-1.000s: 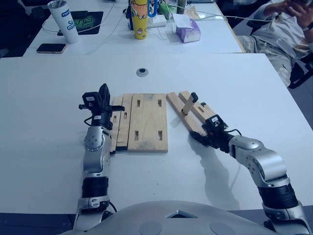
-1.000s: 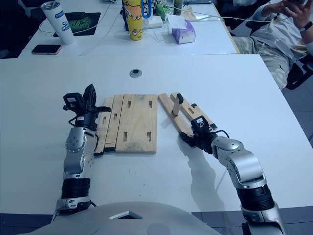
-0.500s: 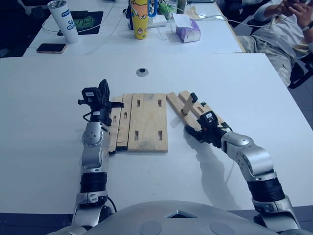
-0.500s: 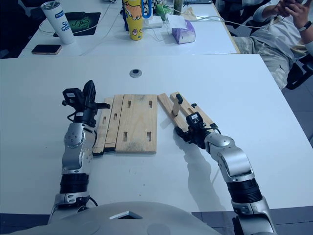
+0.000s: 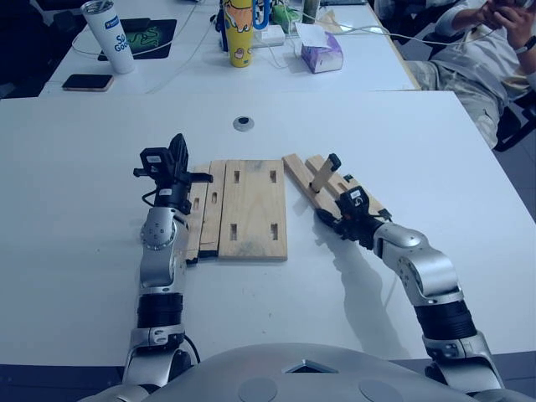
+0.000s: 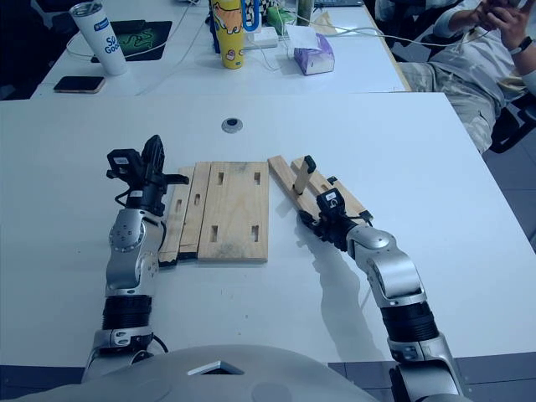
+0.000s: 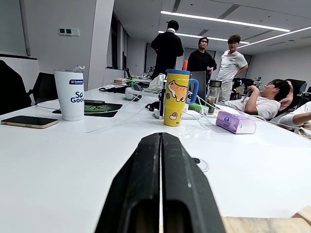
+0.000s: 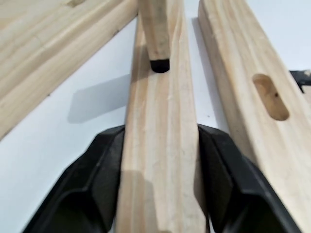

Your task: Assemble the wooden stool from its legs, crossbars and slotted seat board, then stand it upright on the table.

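The slotted seat board [image 5: 253, 208] lies flat mid-table. Two legs [image 5: 209, 205] lie against its left edge. My left gripper [image 5: 173, 166] is shut and holds nothing; it hovers just left of those legs, its fingers [image 7: 141, 194] pressed together. Right of the board lie two more legs at an angle [image 5: 300, 176] [image 5: 350, 188], with a short crossbar [image 5: 322, 174] standing tilted in the nearer one. My right gripper [image 5: 337, 219] is at that leg's near end. Its fingers [image 8: 92, 179] press both sides of the leg [image 8: 160, 97], beside the slotted leg [image 8: 248, 87].
A round cable grommet [image 5: 244, 124] is set in the table behind the board. The table beyond holds a tumbler [image 5: 110, 33], a phone [image 5: 88, 82], a yellow mug [image 5: 240, 33] and a tissue box [image 5: 322, 57]. A person sits at the far right.
My right gripper has slid forward and left along the angled leg, which has shifted slightly away. The left gripper has moved up a little.
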Controlling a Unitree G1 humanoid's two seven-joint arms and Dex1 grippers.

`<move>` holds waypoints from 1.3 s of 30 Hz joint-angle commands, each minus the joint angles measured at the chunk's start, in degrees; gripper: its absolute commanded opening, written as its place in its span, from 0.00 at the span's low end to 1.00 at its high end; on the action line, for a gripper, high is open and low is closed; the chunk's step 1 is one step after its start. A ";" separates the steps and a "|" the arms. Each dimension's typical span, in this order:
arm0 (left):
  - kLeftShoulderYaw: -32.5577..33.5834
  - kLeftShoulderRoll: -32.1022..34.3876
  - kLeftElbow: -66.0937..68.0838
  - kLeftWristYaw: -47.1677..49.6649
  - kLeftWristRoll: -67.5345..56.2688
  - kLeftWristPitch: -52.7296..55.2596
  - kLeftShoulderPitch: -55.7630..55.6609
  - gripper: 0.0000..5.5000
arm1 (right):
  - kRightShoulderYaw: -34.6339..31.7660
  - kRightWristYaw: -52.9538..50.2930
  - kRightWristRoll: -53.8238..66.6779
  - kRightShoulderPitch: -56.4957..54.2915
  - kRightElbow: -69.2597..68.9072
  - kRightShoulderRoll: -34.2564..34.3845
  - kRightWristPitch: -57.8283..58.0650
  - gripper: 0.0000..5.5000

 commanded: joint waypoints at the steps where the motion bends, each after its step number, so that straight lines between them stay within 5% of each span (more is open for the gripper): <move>1: 0.18 0.70 0.74 -0.39 -0.16 0.60 -1.13 0.00 | -2.29 -0.74 -0.30 -1.79 -1.07 2.95 -7.72 0.37; 7: 0.40 0.03 0.65 -1.41 -3.05 2.75 -2.03 0.00 | -4.34 0.87 -1.13 -4.28 0.55 3.64 -17.40 0.37; 12: 1.93 -3.49 -2.76 -5.71 -19.84 17.07 -2.02 0.00 | -2.68 7.59 -2.14 -6.28 1.26 0.91 -23.98 0.37; 20: 4.72 -6.78 -10.31 -6.91 -50.63 42.00 0.56 0.21 | -0.31 16.54 -4.32 -7.89 2.30 -2.67 -32.68 0.37; 39: 4.13 -6.21 -13.48 -7.22 -58.09 45.34 0.96 0.67 | 0.73 21.19 -3.26 -6.97 0.31 -2.86 -33.89 0.37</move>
